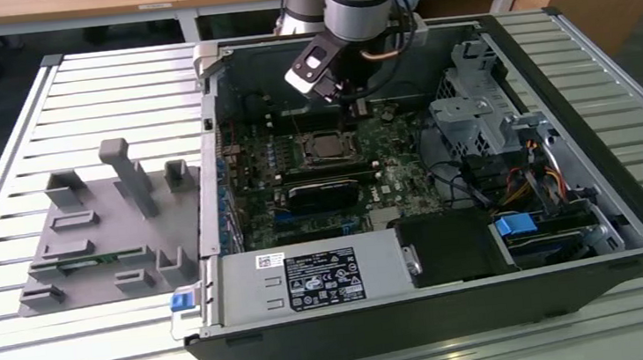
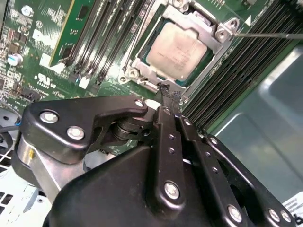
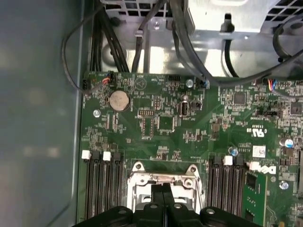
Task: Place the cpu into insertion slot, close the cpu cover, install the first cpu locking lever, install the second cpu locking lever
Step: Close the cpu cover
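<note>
The cpu [image 2: 179, 45] lies flat in the insertion slot [image 1: 325, 148] on the green motherboard, silver top showing. The silvery cpu cover [image 2: 218, 34] is folded down around it, framing the chip. A thin metal locking lever [image 2: 270, 34] sticks out sideways from the cover's corner. My gripper [image 2: 166, 88] is shut with nothing between its black fingers, its tips just off the socket's edge. In the first wrist view the gripper [image 3: 163, 188] hangs over the cover [image 3: 139, 180]. In the exterior view the gripper [image 1: 357, 110] is just behind the socket.
The open computer case [image 1: 607, 205] rests on a slatted table. Memory slots [image 2: 109, 33] flank the socket. A black card [image 1: 323, 195], the power supply [image 1: 307, 280] and a drive cage [image 1: 484, 120] with cables crowd around. A grey fixture [image 1: 102, 228] sits at the exterior view's left.
</note>
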{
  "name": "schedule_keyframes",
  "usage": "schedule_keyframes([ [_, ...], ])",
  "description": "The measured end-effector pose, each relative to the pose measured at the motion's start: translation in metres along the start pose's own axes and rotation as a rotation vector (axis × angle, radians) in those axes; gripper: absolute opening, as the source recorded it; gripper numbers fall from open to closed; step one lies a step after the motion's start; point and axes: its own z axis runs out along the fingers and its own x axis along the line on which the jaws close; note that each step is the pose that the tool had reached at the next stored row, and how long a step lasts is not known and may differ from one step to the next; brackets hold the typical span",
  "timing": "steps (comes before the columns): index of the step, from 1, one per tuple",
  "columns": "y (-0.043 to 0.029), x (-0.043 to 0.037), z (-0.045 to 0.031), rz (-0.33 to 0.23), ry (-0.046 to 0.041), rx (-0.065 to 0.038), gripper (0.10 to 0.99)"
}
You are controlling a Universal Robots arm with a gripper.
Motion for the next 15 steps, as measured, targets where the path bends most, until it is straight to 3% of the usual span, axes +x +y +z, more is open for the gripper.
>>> schedule_keyframes([
  [15,-0.0185,0.0006,0.0,0.0,0.0,0.0,0.11],
])
